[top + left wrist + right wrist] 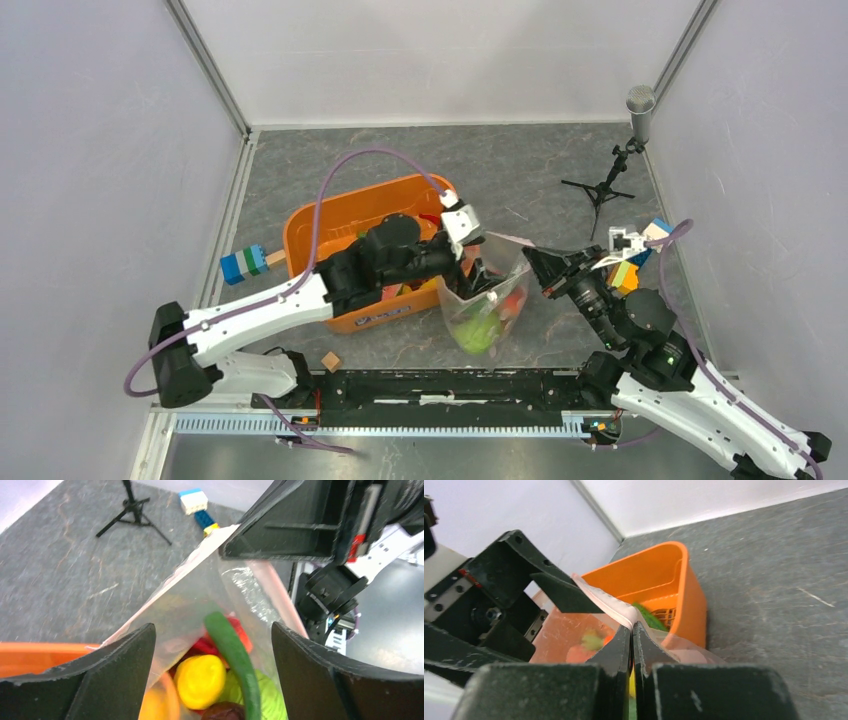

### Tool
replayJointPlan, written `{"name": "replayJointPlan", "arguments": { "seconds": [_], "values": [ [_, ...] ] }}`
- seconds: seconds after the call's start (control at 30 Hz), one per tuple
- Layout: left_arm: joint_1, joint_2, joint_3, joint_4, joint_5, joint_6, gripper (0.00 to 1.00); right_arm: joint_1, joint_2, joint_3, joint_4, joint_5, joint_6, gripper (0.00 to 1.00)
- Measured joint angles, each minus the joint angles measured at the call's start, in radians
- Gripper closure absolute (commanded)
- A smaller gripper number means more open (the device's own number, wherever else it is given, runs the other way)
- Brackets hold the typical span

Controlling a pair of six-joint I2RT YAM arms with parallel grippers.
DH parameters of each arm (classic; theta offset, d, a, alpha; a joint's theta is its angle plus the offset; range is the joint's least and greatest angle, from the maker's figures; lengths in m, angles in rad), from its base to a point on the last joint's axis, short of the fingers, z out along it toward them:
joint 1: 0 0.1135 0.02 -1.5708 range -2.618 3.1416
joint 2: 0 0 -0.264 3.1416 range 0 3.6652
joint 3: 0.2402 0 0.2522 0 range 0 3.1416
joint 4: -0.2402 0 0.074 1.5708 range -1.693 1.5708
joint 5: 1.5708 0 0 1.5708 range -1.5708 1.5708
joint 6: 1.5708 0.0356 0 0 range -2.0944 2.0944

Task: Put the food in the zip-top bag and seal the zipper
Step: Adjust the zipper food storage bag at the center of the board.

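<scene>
The clear zip-top bag (487, 300) stands open beside the orange tub, and its pink zipper (196, 561) runs along the mouth. My right gripper (632, 626) is shut on that strip at the bag's right corner and holds it up. My left gripper (212, 627) is open inside the mouth and spreads it apart. In the bag lies food: a green pod (234, 652), a yellow piece (200, 680), a green melon (270, 696) and red pieces (242, 631). From above, the left gripper (478, 268) faces the right gripper (535, 262) across the bag.
The orange tub (330, 220) sits under the left arm and holds more pieces. Coloured blocks (636, 256) lie by the right arm. A blue-green block (243, 264) lies left of the tub. A small wooden block (330, 361) and a microphone stand (612, 180) are also on the floor.
</scene>
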Motion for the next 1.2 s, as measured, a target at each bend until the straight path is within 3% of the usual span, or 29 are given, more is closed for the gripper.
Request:
{"name": "replayJointPlan", "arguments": {
  "seconds": [0.2, 0.4, 0.57, 0.7, 0.87, 1.03, 1.2],
  "values": [
    [0.033, -0.111, -0.162, 0.017, -0.075, -0.012, 0.00, 0.004, 0.035, -0.008, 0.026, -0.051, -0.011, 0.99],
    [0.084, -0.094, -0.124, -0.006, 0.002, -0.020, 0.00, -0.021, 0.071, 0.025, 0.061, -0.012, -0.067, 0.98],
    [0.082, -0.089, -0.085, -0.005, 0.043, -0.026, 0.00, -0.021, 0.130, 0.084, 0.060, -0.047, -0.097, 0.68],
    [0.082, -0.089, -0.083, -0.013, 0.039, -0.026, 0.03, -0.021, 0.196, 0.163, 0.016, -0.126, -0.098, 0.59],
    [0.082, -0.089, -0.083, -0.016, 0.038, -0.027, 0.16, -0.021, 0.278, 0.209, -0.033, -0.247, -0.085, 0.47],
    [0.082, -0.089, -0.097, -0.014, 0.056, -0.027, 0.22, -0.021, 0.319, 0.207, -0.098, -0.284, -0.064, 0.43],
    [0.082, -0.090, -0.114, -0.035, 0.098, -0.025, 0.22, -0.021, 0.375, 0.210, -0.111, -0.303, -0.053, 0.46]
  ]
}}
